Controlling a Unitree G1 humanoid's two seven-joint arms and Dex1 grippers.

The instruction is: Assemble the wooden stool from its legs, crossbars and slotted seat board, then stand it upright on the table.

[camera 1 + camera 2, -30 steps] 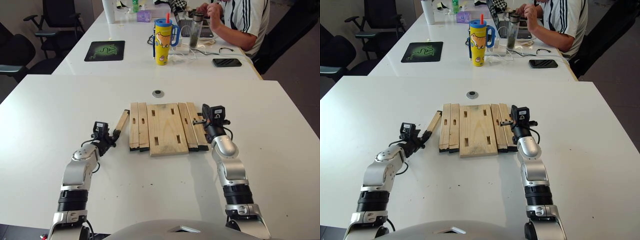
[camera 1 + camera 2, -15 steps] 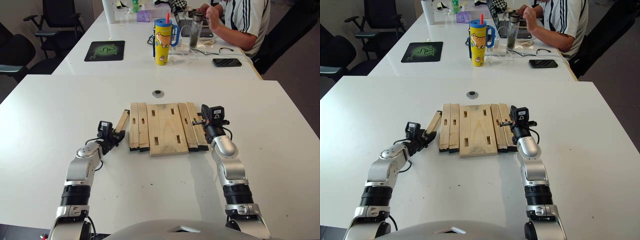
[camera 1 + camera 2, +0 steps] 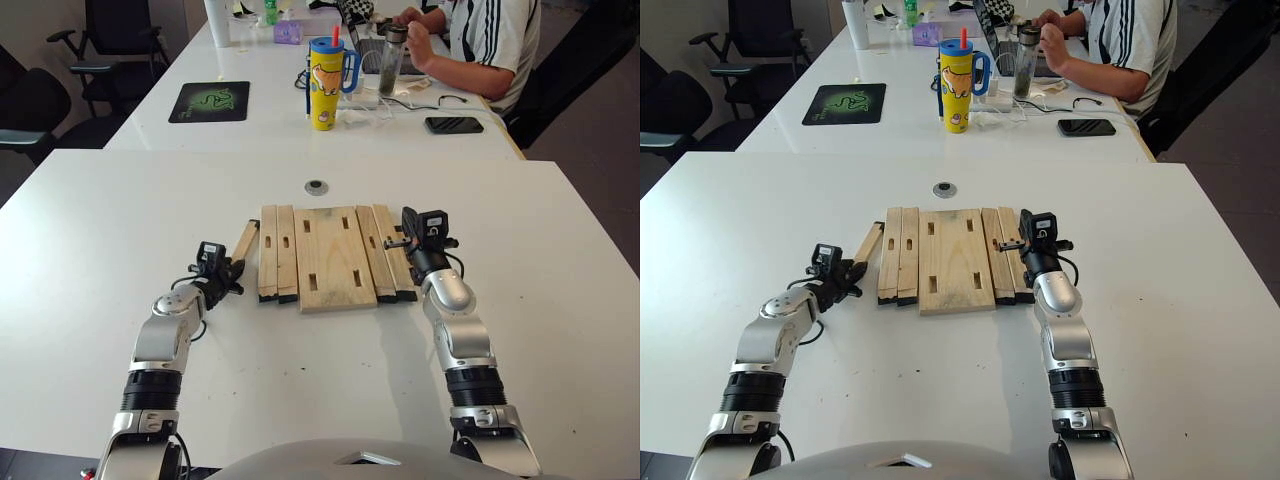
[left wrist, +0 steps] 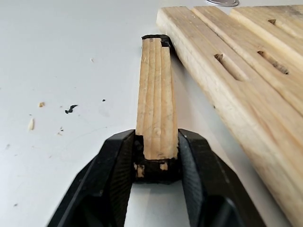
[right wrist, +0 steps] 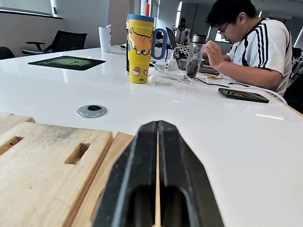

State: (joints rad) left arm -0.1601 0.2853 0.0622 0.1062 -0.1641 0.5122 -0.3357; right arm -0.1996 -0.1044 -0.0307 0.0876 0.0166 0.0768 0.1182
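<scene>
Left gripper [image 4: 156, 152] clamps pale laminated crossbar [image 4: 155, 90], black-edged ends; right gripper [image 5: 157, 142] pressed closed, seemingly empty.

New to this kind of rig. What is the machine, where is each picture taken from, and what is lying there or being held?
This is a humanoid robot with two arms, each ending in a two-fingered gripper. Two pictures come from cameras in its head, looking down over the arms; the other two from a camera on each wrist. On the white table lies a wide wooden board with four slots, flanked by narrower slotted wooden slats. The left gripper is closed on the near end of a short wooden bar beside them. The right gripper is shut, above the right-hand slats.
</scene>
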